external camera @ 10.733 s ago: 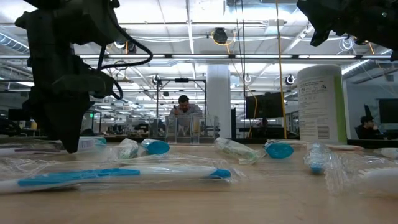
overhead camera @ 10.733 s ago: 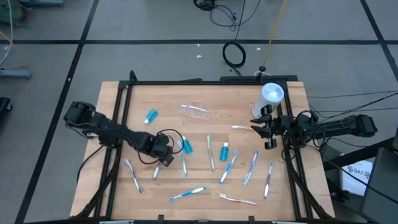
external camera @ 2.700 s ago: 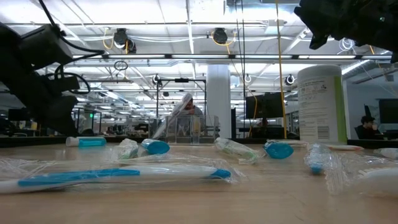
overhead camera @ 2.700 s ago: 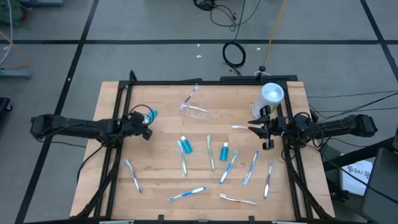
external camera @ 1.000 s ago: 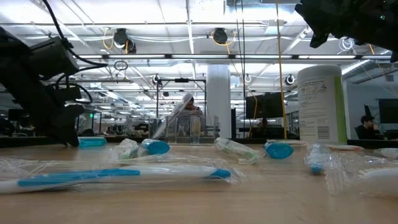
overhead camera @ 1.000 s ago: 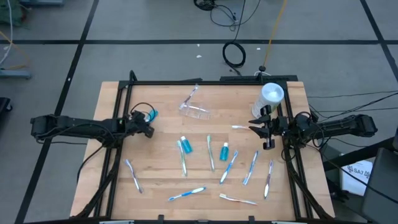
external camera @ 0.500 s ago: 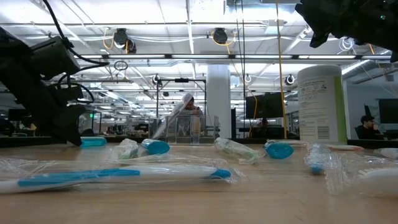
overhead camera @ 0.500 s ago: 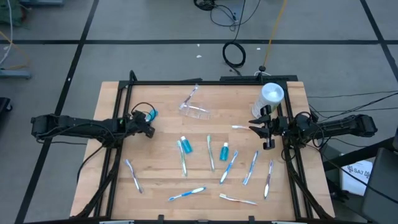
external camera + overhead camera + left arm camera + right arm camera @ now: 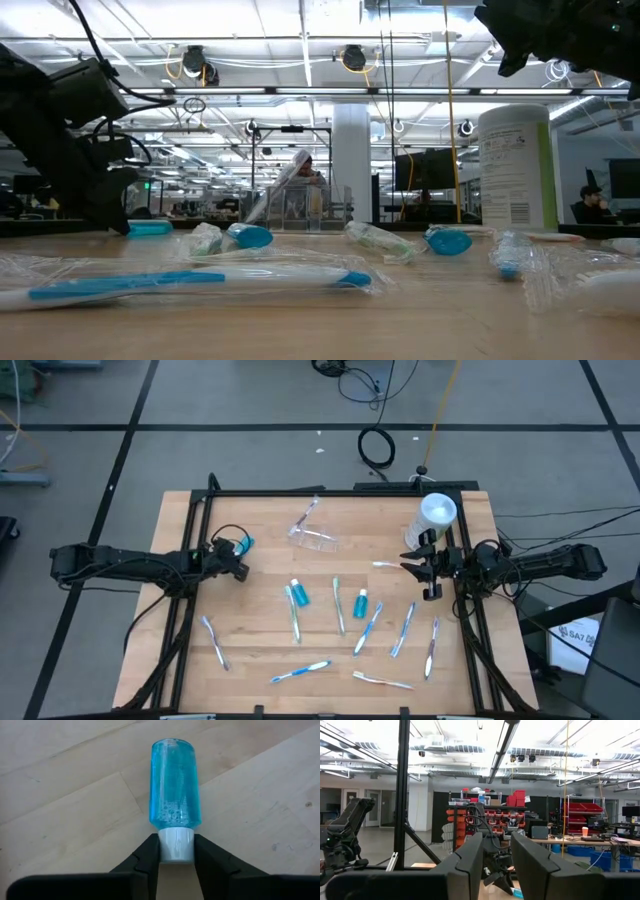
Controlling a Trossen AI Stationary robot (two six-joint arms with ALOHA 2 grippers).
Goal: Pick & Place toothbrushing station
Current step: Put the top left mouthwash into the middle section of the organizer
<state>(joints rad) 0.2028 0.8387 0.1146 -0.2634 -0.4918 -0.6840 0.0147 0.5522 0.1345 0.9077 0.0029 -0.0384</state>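
I see left gripper (image 9: 176, 851) pinching white cap of teal toothpaste tube (image 9: 175, 785), tube extending ahead of fingers. Right gripper (image 9: 496, 852) part open, empty, raised.

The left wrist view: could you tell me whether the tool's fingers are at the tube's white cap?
Yes, the left tool has its fingers against both sides of the teal toothpaste tube at its white cap.

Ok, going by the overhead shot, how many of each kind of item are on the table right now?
toothbrush: 10, one of them standing in the cup
teal tube: 3
clear cup: 1
white canister: 1
Total: 15
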